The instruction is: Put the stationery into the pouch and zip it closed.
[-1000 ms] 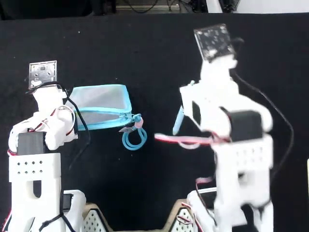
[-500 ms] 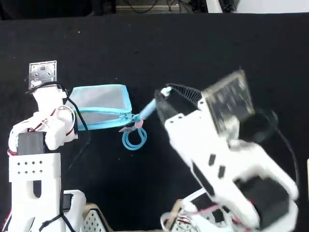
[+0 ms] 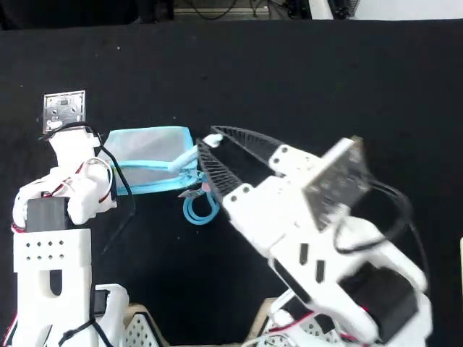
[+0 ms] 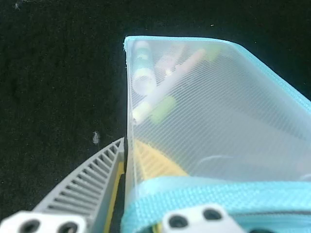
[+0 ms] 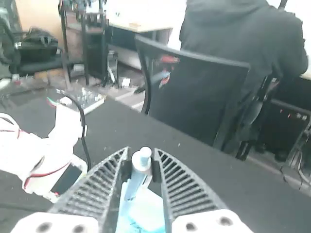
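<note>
A translucent pouch (image 3: 148, 144) with teal edging lies at the left of the black table, its mouth facing the front. Through its mesh I see several pens (image 4: 155, 92) inside. My left gripper (image 4: 127, 194) is shut on the pouch's (image 4: 218, 126) left end. My right gripper (image 3: 206, 141) is shut on a light blue pen (image 3: 184, 159), held slanted with its lower tip at the pouch's mouth. From the right wrist, the pen (image 5: 138, 170) stands between the ribbed fingers (image 5: 97, 189) above the pouch (image 5: 146, 213). A blue zipper loop (image 3: 200, 210) lies just outside the mouth.
A small square metal plate (image 3: 64, 108) is mounted on the left arm's gripper. The right arm's body (image 3: 325, 246) stretches across the table's middle and right. The table's far edge (image 3: 231, 20) runs along the back.
The right arm swung up from the right and leftward, carrying the blue pen to the pouch's mouth. The left arm and the pouch stayed still.
</note>
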Motion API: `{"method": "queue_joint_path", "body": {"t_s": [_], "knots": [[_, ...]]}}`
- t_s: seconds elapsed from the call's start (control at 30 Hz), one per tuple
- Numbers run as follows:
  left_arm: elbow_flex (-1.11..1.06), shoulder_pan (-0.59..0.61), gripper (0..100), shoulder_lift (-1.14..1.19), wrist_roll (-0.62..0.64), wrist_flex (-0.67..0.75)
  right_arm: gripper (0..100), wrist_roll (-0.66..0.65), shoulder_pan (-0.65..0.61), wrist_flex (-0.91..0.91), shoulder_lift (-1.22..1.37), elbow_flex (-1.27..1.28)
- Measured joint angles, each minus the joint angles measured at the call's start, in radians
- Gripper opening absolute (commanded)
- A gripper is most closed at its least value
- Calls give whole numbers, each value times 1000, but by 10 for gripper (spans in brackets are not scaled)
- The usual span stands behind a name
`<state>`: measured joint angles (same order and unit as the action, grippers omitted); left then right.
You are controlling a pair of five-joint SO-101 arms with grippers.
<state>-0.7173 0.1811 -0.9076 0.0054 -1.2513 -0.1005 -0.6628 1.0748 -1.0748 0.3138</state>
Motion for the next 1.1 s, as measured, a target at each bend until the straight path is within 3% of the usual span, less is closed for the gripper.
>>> {"method": "queue_joint_path", "body": {"t_s": [1.1], "knots": [[0, 0, 30, 0, 0, 0, 15, -51, -11, -242, -2, 522]]}}
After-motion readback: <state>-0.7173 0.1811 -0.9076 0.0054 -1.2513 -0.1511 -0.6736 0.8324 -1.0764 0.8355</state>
